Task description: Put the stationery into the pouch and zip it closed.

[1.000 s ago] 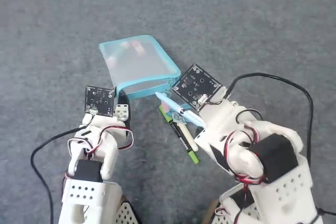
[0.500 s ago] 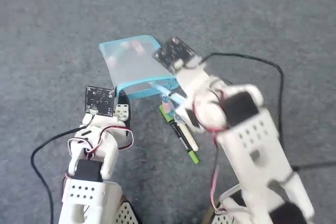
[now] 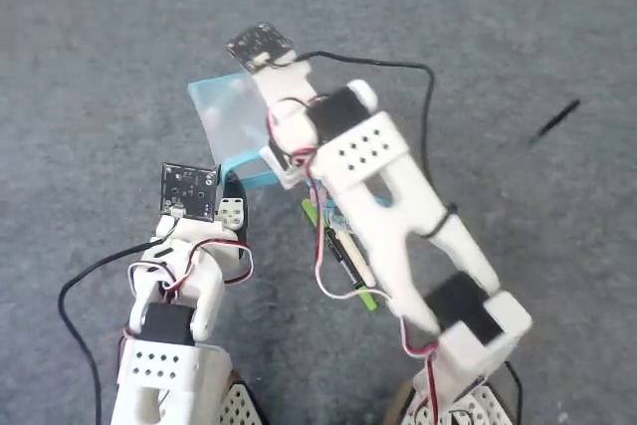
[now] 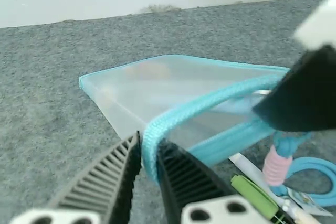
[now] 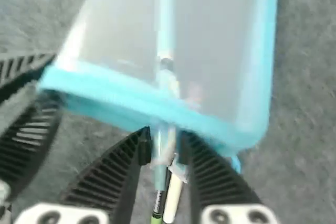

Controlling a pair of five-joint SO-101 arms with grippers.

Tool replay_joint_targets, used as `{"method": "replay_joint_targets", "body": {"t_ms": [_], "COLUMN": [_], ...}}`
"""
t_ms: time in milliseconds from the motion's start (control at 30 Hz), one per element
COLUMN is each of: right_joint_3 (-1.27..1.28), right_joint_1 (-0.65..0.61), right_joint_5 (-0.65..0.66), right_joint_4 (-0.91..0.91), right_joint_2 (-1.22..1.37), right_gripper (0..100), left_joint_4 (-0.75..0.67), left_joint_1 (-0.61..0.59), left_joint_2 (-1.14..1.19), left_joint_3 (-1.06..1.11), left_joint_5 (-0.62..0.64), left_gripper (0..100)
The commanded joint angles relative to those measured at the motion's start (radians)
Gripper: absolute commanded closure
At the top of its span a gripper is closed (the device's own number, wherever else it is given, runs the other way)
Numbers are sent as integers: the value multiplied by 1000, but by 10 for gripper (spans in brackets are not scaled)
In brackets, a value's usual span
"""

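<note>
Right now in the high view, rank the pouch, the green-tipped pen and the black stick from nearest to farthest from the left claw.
1. Pouch, its zip edge pinched in the left claw.
2. Green-tipped pen, on the carpet to the claw's right.
3. Black stick, far off at the carpet's right side.

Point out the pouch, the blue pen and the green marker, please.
pouch (image 4: 173,85): left wrist view, clear side panel.
blue pen (image 5: 166,35): right wrist view, barrel seen through the pouch.
green marker (image 3: 366,297): high view, its bare green end.

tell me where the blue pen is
In the right wrist view the blue pen is pinched by the right gripper, its front part poking into the pouch mouth; the left gripper holds the pouch rim.
</note>
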Motion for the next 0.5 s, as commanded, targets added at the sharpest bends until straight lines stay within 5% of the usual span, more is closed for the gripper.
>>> {"method": "replay_joint_targets", "body": {"t_ms": [0,300,467], "right_joint_3": [-114,-138,-126], "right_joint_1": [-15,119,189], "right_joint_5": [-8,46,106], "right_joint_4": [18,139,252], "right_joint_2": [-7,-183,-285], "right_gripper": [783,775,776], "left_joint_4": [-34,-35,-37], "left_joint_1": [14,5,-114], "left_joint_2": [-12,-14,-14], "left_joint_3": [-7,-7,-42], "left_joint_5": [-9,-9,28], "left_gripper": [988,988,988]}}
